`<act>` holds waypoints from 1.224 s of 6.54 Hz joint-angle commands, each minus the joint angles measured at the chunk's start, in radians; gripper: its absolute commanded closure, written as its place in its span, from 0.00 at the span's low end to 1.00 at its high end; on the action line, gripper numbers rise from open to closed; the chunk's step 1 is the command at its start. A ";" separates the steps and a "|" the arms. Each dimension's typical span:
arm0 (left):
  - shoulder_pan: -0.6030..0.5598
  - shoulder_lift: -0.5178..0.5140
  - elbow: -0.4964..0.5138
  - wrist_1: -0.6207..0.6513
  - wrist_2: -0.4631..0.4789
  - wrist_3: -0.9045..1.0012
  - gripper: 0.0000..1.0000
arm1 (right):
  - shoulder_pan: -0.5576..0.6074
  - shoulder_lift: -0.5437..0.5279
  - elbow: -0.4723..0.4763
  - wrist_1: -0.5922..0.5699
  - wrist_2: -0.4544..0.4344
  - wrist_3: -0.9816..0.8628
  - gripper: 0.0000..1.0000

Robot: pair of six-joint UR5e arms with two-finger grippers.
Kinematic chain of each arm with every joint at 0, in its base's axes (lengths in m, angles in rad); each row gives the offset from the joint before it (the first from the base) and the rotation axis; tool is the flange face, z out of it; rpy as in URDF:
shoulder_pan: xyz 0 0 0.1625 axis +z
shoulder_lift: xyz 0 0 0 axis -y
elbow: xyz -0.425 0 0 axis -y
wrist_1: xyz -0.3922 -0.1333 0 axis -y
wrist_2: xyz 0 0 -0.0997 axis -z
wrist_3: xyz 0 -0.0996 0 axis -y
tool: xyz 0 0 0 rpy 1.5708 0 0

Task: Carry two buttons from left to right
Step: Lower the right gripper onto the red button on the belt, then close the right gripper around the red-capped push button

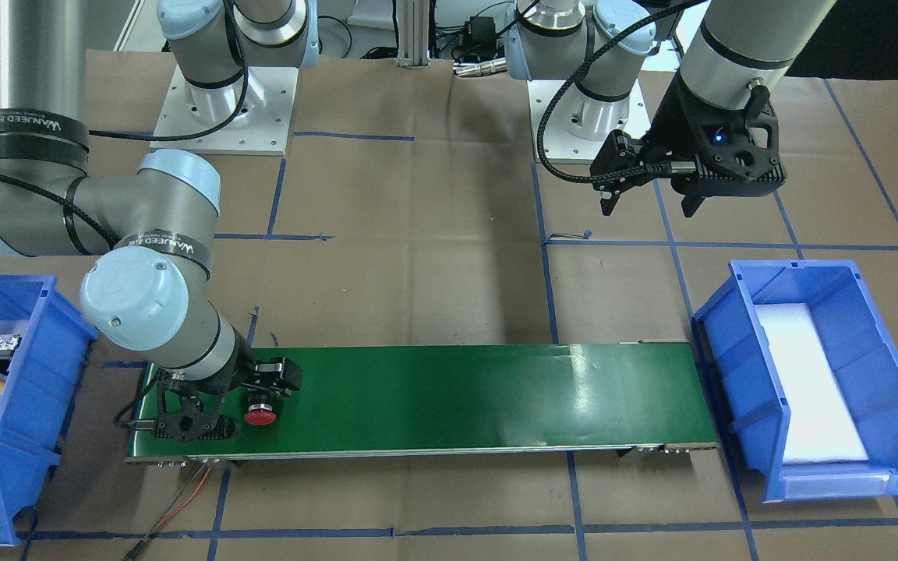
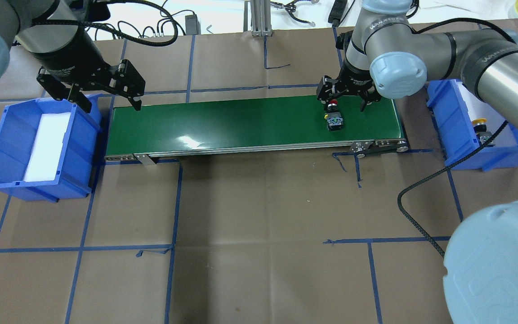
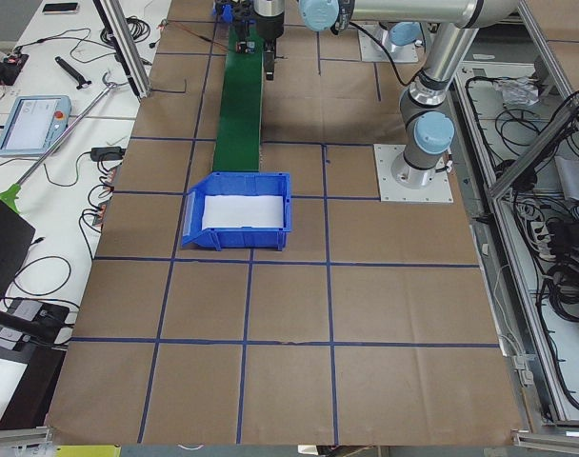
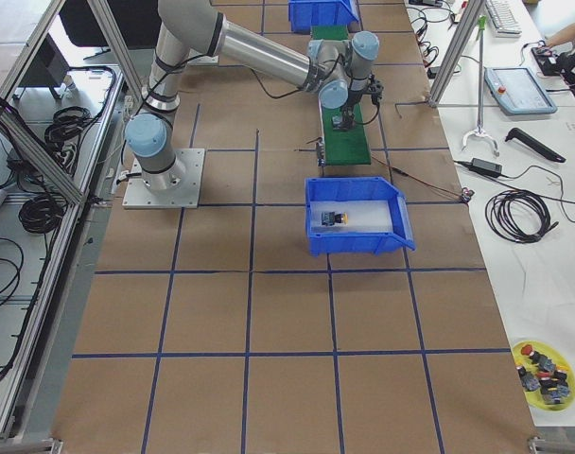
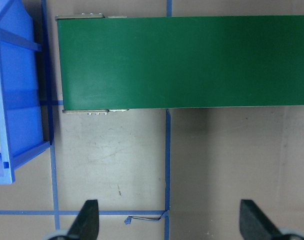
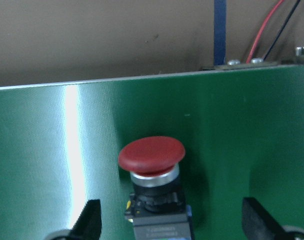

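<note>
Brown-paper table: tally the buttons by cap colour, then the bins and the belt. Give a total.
Red-capped button: 1
Yellow-capped button: 1
Blue bins: 2
Green belt: 1
Total: 5

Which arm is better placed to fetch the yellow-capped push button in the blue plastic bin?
Right. The right gripper hangs open around the red-capped button on the green belt beside that blue bin, where the yellow-capped button lies. The left gripper hovers at the belt's opposite end, by the other blue bin.
</note>
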 commanded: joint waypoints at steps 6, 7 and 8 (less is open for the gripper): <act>0.000 -0.001 0.000 0.000 0.000 0.000 0.00 | -0.053 -0.107 -0.021 0.098 -0.101 -0.023 0.95; 0.000 -0.001 0.000 0.000 0.000 0.000 0.00 | -0.091 -0.153 -0.072 0.115 -0.102 -0.034 0.95; 0.000 0.000 0.000 0.000 0.000 0.000 0.00 | -0.187 -0.173 -0.137 0.265 -0.092 -0.110 0.94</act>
